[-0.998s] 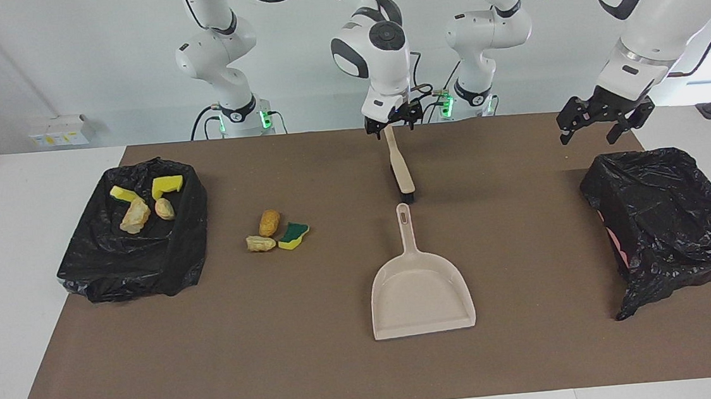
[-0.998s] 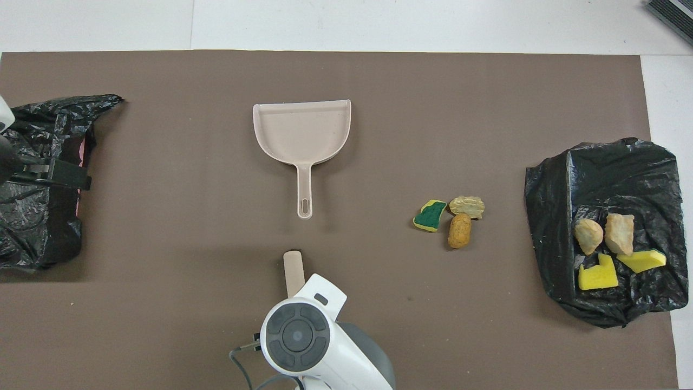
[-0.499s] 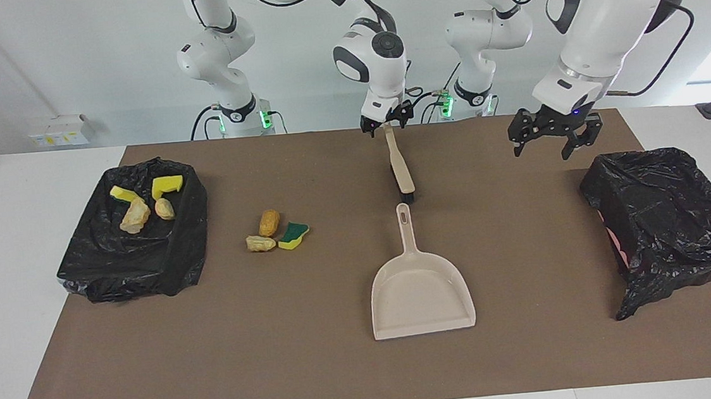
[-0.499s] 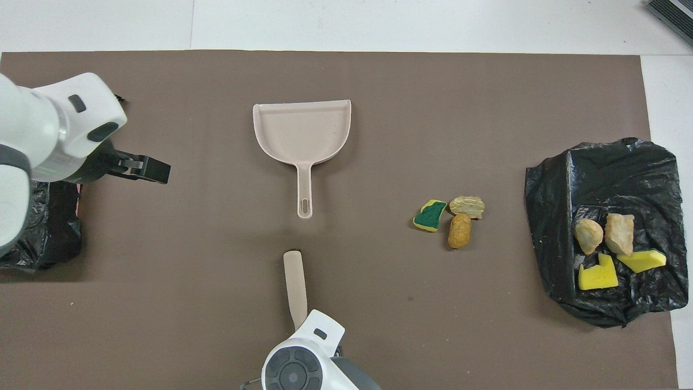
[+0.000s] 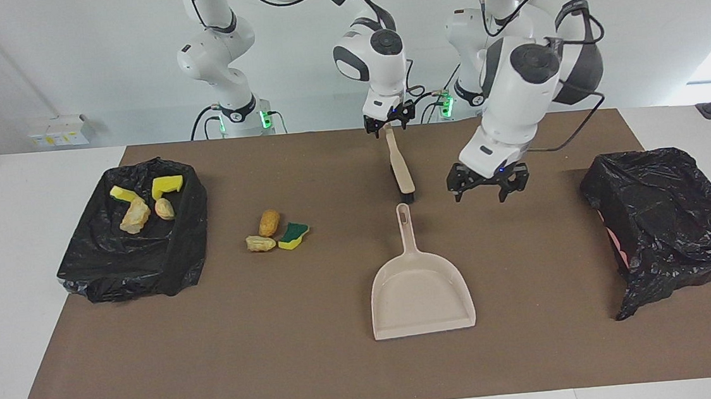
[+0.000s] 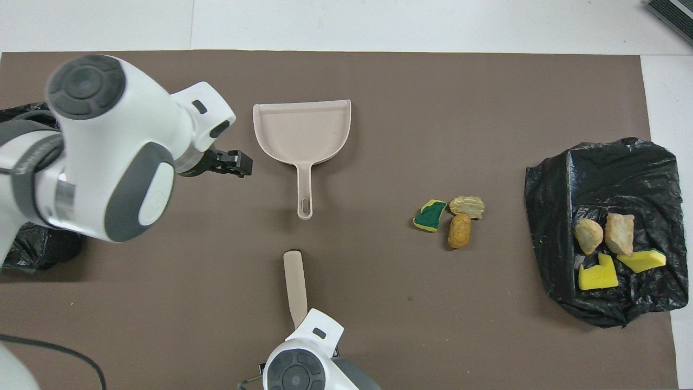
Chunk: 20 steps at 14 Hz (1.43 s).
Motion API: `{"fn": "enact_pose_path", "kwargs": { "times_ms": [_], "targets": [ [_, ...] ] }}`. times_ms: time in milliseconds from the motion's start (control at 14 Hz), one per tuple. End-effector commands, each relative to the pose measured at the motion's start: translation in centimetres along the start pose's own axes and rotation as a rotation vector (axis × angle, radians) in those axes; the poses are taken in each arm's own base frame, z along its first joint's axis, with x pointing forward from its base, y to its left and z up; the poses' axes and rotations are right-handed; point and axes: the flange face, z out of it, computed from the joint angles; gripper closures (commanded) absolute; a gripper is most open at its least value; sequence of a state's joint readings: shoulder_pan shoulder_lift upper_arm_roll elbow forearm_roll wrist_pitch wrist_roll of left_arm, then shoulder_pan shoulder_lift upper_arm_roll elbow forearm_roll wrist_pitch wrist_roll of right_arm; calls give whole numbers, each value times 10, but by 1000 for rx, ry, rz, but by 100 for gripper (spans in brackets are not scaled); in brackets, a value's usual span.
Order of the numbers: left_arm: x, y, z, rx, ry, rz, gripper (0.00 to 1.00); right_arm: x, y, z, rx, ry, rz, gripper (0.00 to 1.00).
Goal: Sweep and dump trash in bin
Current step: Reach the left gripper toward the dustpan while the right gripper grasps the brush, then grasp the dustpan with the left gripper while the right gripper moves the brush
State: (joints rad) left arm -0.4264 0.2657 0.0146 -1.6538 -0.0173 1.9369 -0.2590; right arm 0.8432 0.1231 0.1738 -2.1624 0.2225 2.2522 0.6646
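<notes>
Facing view:
right gripper [image 5: 390, 128]: closing above the brush [image 5: 401, 169] handle;
left gripper [image 5: 488, 187]: fingers apart, beside the dustpan [image 5: 420, 292] handle

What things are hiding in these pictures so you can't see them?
- Overhead view: the right gripper and the end of the brush beneath it are hidden under the right arm.
- Overhead view: the left arm covers most of the black bag at its end of the table.
- Facing view: the inside of that bag is hidden by its own crumpled plastic.
</notes>
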Motion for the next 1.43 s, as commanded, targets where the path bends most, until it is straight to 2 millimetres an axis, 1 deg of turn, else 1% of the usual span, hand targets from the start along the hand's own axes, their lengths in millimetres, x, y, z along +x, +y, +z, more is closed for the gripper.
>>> {"fn": "enact_pose_path", "kwargs": {
  "times_ms": [0, 71, 143, 214, 285, 428, 499, 571, 642, 713, 784, 856, 927, 998, 1070, 1212, 1284, 1355],
  "targets": [
    [15, 39, 30, 29, 18, -10, 0, -2, 6, -2, 26, 14, -9, 82],
    [14, 51, 35, 23, 31, -2, 0, -2, 6, -2, 25, 13, -9, 98],
    [15, 55, 33, 15, 57, -7, 0, -1, 7, -2, 26, 13, -9, 100],
    [12, 67, 41, 17, 51, -5, 0, 0, 8, -2, 19, 15, -17, 100],
    [10, 80, 55, 17, 42, -13, 0, 2, 9, -3, 9, 12, -30, 100],
    [13, 86, 57, 0, 74, -79, 0, 2, 10, -4, 1, 7, -38, 100],
    [4, 102, 71, 16, 46, -55, 0, 2, 10, -4, -10, 7, -40, 100],
    [0, 110, 85, 24, 30, -39, 0, 2, 11, -6, -17, 6, -37, 100],
    [0, 110, 89, 28, 21, -39, 0, 0, 15, -10, -31, -12, -28, 100],
    [-1, 110, 89, 25, 16, -46, 0, 0, 24, -23, -43, -28, -15, 100],
    [-2, 111, 90, 20, 7, -51, 2, -3, 33, -41, -50, -35, -6, 100],
    [-5, 110, 95, 14, -14, -60, 22, -7, 45, -61, -61, -42, 4, 100],
    [-9, 112, 101, 8, -33, -64, 37, -9, 59, -76, -79, -56, 15, 100],
    [-12, 111, 103, 8, -41, -65, 43, -11, 73, -87, -95, -78, 31, 100],
    [-13, 110, 103, 9, -42, -66, 52, -12, 93, -92, -115, -101, 44, 100],
    [-14, 109, 103, 17, -60, -61, 100, -15, 139, -104, -135, -124, 81, 100],
    [-11, 106, 101, 15, -53, -60, 100, -14, 161, -116, -140, -139, 110, 100],
    [-7, 102, 98, 16, -44, -61, 100, -10, 183, -123, -172, -151, 126, 100]
  ]
}}
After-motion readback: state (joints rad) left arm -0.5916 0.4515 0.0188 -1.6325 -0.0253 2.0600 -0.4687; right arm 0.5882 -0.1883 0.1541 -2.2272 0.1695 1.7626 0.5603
